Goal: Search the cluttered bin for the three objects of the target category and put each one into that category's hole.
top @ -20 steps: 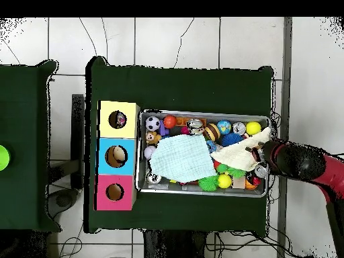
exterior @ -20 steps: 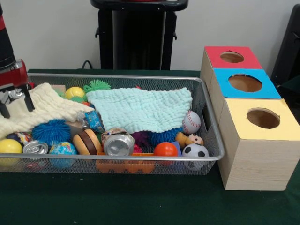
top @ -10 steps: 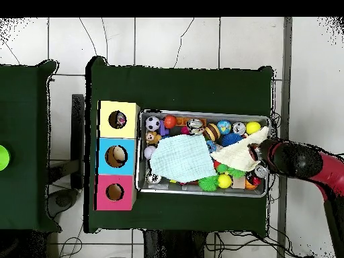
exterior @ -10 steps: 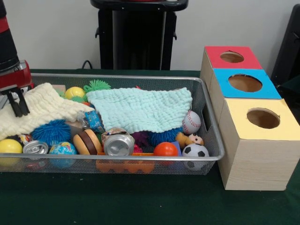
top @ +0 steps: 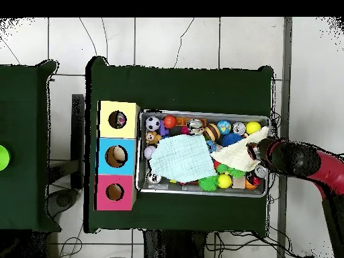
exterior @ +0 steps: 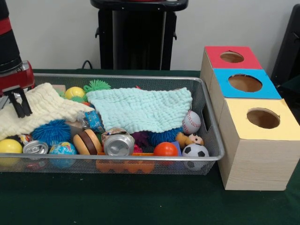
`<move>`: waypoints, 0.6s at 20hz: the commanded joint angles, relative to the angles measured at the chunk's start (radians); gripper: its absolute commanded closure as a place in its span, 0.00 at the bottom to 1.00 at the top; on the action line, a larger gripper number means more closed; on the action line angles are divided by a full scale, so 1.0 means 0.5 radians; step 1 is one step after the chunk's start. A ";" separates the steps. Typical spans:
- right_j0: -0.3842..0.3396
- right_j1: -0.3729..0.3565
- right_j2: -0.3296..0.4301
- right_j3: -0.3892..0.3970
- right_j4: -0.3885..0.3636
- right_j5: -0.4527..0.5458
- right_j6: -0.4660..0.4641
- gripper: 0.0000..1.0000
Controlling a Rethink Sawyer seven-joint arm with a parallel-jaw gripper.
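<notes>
Overhead, object inside yellow hole (top: 118, 119), front view hides it

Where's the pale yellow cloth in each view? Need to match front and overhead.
Front view: pale yellow cloth lies at the left end of the bin, under the claw.
Overhead view: same cloth at the bin's right end.
Shared landmark: the mint cloth beside it, mid-bin in both.

A plain pale wall (exterior: 234, 23) stands behind; white floor tiles (top: 168, 40) surround the green-covered table (exterior: 140, 201).
</notes>
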 commanded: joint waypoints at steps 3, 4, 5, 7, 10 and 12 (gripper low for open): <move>0.031 0.016 0.025 0.048 -0.068 -0.051 -0.197 0.00; 0.025 0.025 0.033 0.047 -0.059 -0.045 -0.206 0.00; 0.019 0.033 0.041 0.045 -0.050 -0.038 -0.216 0.00; 0.009 0.039 0.045 0.049 -0.051 -0.043 -0.228 0.00; -0.007 0.039 0.039 0.074 -0.038 -0.050 -0.202 0.00; -0.019 0.062 0.049 0.091 -0.014 -0.084 -0.162 0.00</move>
